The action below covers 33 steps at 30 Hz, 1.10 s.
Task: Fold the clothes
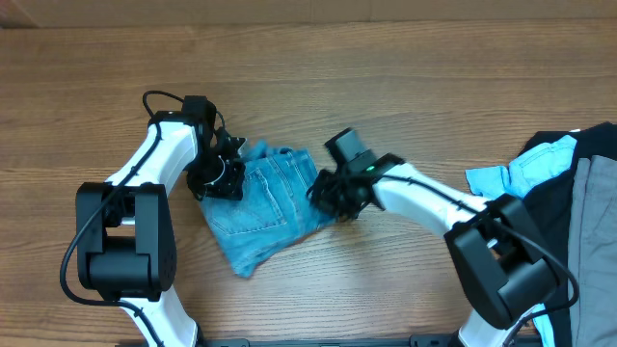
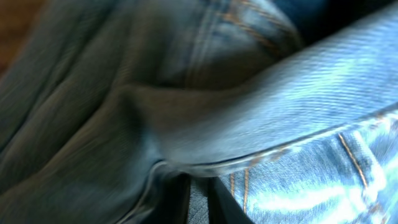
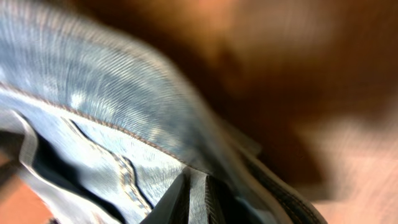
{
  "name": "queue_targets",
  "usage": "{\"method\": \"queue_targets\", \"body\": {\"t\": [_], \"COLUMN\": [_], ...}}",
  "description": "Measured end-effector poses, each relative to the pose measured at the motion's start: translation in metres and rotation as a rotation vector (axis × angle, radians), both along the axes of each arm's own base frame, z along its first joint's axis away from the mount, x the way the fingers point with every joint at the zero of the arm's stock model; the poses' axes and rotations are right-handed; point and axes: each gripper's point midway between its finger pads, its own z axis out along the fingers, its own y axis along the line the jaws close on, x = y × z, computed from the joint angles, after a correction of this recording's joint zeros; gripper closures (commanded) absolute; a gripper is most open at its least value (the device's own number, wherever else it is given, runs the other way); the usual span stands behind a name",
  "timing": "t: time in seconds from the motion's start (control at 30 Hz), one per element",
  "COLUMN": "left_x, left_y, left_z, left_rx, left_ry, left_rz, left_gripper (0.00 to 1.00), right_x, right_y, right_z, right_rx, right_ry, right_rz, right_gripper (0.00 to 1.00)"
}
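Crumpled jeans [image 1: 275, 207] on wooden table [image 1: 386, 77]. Pinched at one edge by left gripper [image 1: 228, 175], at opposite edge by right gripper [image 1: 330, 196], both clamped on denim.

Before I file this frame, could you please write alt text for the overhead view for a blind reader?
A bunched pair of light-blue jeans lies on a wooden table, pinched by the left gripper at one side and the right gripper at the other. Cyan, black and grey garments sit piled at the table's right edge.
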Motion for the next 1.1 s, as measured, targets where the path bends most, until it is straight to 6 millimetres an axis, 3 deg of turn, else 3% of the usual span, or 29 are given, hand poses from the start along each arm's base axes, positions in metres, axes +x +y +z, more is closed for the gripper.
{"method": "queue_targets", "body": {"t": [0.13, 0.27, 0.4, 0.53, 0.63, 0.73, 0.87, 0.97, 1.1], "left_x": [-0.003, -0.004, 0.0, 0.006, 0.002, -0.007, -0.012, -0.024, -0.038], "left_y": [-0.006, -0.01, -0.009, -0.003, 0.007, 0.021, 0.034, 0.037, 0.039], "left_z": [0.003, 0.013, 0.039, 0.084, 0.116, 0.133, 0.133, 0.116, 0.085], "left_rx": [-0.033, -0.067, -0.104, -0.129, -0.142, -0.146, -0.147, -0.158, -0.198], "left_ry": [0.026, 0.048, 0.07, 0.036, 0.004, 0.007, 0.041, 0.108, 0.169], "left_rz": [0.039, 0.065, 0.096, 0.144, 0.208, 0.286, 0.378, 0.438, 0.51], "left_gripper": [0.64, 0.57, 0.48, 0.34, 0.33, 0.34, 0.32, 0.21, 0.19], "right_x": [0.034, 0.034, 0.027, 0.024, 0.024, 0.019, 0.014, 0.01, -0.003], "right_y": [-0.023, -0.042, -0.038, -0.026, -0.015, -0.009, 0.002, 0.02, 0.042], "right_z": [0.006, 0.01, 0.033, 0.076, 0.097, 0.099, 0.099, 0.097, 0.083], "right_rx": [0.028, 0.003, -0.005, 0.009, 0.029, 0.033, 0.04, 0.058, 0.07], "right_ry": [-0.103, -0.109, -0.136, -0.239, -0.316, -0.328, -0.352, -0.386, -0.37], "right_rz": [0.014, 0.119, 0.286, 0.445, 0.51, 0.547, 0.59, 0.631, 0.668], "right_gripper": [0.85, 0.85, 0.82, 0.79, 0.79, 0.78, 0.78, 0.77, 0.77]}}
